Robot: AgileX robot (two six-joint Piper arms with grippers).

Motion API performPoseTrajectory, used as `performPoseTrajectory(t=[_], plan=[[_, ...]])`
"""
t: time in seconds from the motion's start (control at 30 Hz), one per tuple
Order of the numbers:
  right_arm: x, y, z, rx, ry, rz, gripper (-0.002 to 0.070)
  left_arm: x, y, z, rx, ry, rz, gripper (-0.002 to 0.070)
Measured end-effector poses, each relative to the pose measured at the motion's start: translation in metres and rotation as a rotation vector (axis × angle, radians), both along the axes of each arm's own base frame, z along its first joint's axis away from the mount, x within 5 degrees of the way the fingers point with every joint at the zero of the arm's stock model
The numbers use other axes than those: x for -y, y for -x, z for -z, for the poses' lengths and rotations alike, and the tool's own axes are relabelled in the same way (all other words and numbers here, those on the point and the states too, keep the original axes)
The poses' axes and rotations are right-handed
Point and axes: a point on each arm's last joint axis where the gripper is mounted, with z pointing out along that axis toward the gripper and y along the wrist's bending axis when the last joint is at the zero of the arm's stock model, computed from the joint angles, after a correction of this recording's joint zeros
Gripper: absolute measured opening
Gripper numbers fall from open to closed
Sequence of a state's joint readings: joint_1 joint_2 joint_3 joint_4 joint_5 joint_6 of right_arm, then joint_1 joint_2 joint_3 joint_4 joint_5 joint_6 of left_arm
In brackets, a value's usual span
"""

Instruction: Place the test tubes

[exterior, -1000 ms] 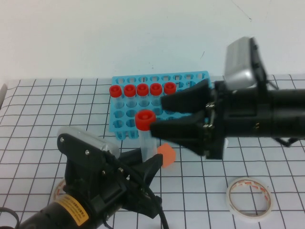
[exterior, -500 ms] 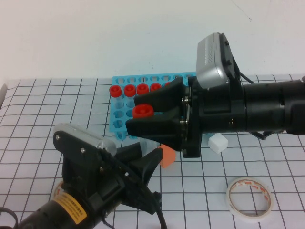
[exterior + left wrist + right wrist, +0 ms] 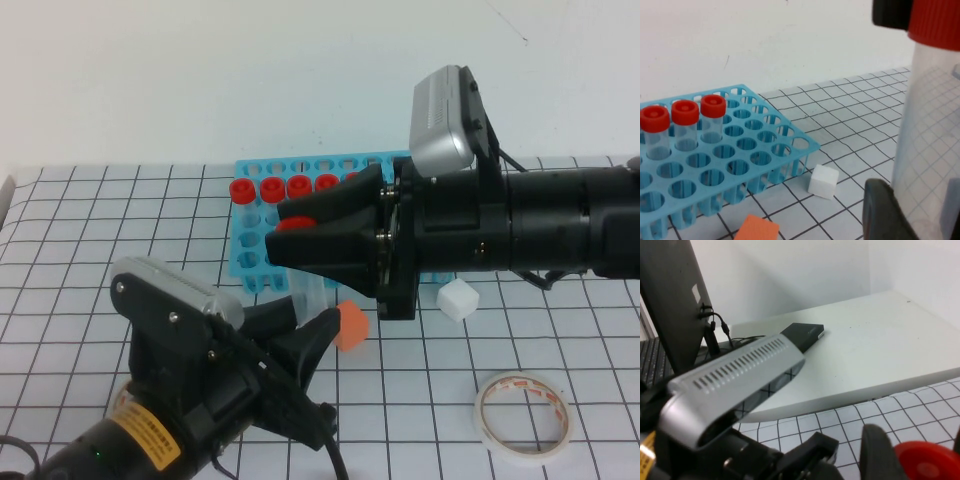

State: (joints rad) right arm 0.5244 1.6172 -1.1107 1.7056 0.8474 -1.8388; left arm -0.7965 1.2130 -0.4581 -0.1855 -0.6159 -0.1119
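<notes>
Your right gripper [image 3: 280, 236], slightly open a second earlier, had closed on the red cap of the test tube [image 3: 312, 293], at six o'clock of the blue rack [image 3: 252, 250]; your left gripper [image 3: 310, 318] clamped its body.

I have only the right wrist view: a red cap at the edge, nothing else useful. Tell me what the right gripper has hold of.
Observer: The right gripper has its fingers pinched on the red cap of a test tube, just on the near side of the blue rack.
Operator: Say what else holds it.
Observer: The left gripper grips its clear body lower down.
Operator: Give me the rack's load.
Observer: Four capped tubes show in a middle row; your arm hides the rest of that row.
</notes>
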Motion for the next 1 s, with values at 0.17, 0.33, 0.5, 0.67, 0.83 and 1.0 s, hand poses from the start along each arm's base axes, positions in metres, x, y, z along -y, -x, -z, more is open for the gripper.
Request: performPoseTrajectory(t=[0.17,0.33,0.5,0.67,0.83,1.0], plan=[[-0.001,-0.001,0.002,0.003,0.008,-0.003,0.0284,0.001,0.0,-0.004,0.067,-0.016,0.018,0.0405],[0.0,-0.007,0.002,0.055,0.041,0.05,0.0284,-0.002,0.001,-0.003,0.068,-0.057,0.006,0.0523],[0.002,-0.022,-0.009,0.124,0.074,0.166,0.0284,-0.016,0.01,-0.009,0.096,-0.142,-0.018,0.0535],[0.005,-0.034,-0.017,0.185,0.111,0.28,0.0284,-0.044,0.029,-0.018,0.12,-0.208,-0.087,0.041],[0.007,-0.038,-0.016,0.201,0.134,0.321,0.0284,-0.079,0.058,-0.021,0.111,-0.202,-0.129,0.0106],[0.007,-0.039,-0.015,0.199,0.136,0.32,0.0284,-0.116,0.081,-0.01,0.073,-0.107,-0.251,0.0013]])
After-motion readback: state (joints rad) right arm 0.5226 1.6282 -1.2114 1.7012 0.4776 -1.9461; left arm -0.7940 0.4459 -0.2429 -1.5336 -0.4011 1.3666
